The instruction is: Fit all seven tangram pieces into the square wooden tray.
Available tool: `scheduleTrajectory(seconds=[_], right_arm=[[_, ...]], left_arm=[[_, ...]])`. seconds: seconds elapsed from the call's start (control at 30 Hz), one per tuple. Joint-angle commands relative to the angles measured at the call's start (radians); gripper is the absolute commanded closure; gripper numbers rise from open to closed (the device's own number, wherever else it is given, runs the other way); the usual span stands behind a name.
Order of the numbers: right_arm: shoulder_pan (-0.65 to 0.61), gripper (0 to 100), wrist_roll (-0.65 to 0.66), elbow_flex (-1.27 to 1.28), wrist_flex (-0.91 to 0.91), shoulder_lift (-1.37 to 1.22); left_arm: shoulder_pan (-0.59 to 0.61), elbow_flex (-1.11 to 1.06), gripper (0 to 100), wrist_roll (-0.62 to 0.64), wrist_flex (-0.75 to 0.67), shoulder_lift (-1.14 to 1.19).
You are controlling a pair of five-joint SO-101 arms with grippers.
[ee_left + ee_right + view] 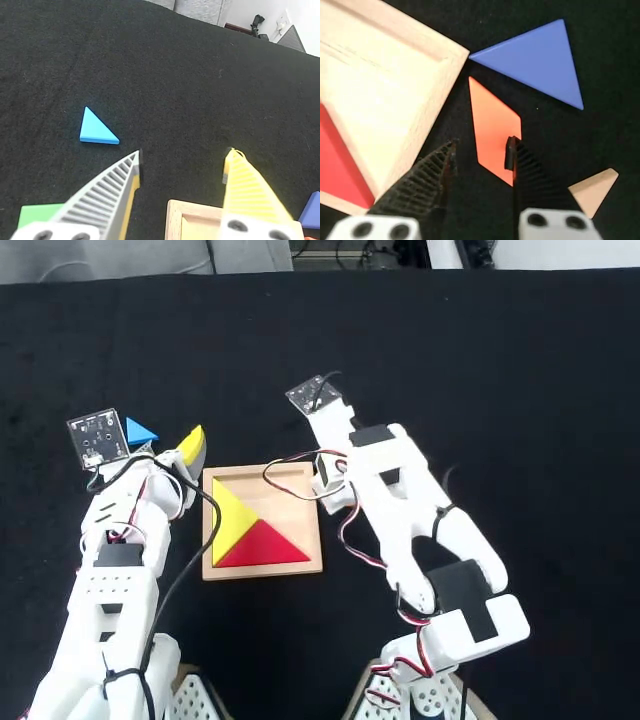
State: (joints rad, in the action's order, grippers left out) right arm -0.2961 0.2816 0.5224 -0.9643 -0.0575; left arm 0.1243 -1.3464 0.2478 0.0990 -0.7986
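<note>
Right jaws are open and empty, hanging over the orange parallelogram (495, 122) just outside one tray corner. Left jaws are open and empty too, over bare counter (500, 390) off the next tray corner along.

The square wooden tray (262, 571) sits between the two arms. It holds the big yellow triangle (230, 523) and the big red triangle (265, 550), which meet along one edge. The rest of its floor is bare, so by my count two pieces are in and five are out.

The dark blue triangle (540, 60) lies just past the tray corner, near the orange piece but apart from it. The orange parallelogram is just beside the tray rim, with a thin strip of counter between them. The light blue triangle (95, 131) is well out from the tray on the left arm's side, and a green piece (35, 215) lies nearby, its shape cut off. A small tan triangle (595, 192) lies farther from the tray than the orange piece.

Key relation: the parallelogram's long axis runs across the right jaws' closing line, so a squeeze would take its short width. But the jaw farther from the tray sits over the piece's face, not outside its edge, so the jaws are offset toward the tray. They likely need a small shift away from the tray before dropping. I can't tell their height above the piece. The right arm is clearly the nearer one.
</note>
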Motion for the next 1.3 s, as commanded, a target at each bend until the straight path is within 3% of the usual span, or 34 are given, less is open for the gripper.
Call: scheduleTrajectory(seconds=[0.0,1.27], right_arm=[[-0.012,83.8,-0.008,-0.045,-0.008,0.013],[-0.012,83.8,-0.008,-0.047,-0.023,0.013]], left_arm=[[0.008,0.053,73,0.006,-0.006,-0.014],[0.008,0.053,73,0.006,-0.006,-0.014]])
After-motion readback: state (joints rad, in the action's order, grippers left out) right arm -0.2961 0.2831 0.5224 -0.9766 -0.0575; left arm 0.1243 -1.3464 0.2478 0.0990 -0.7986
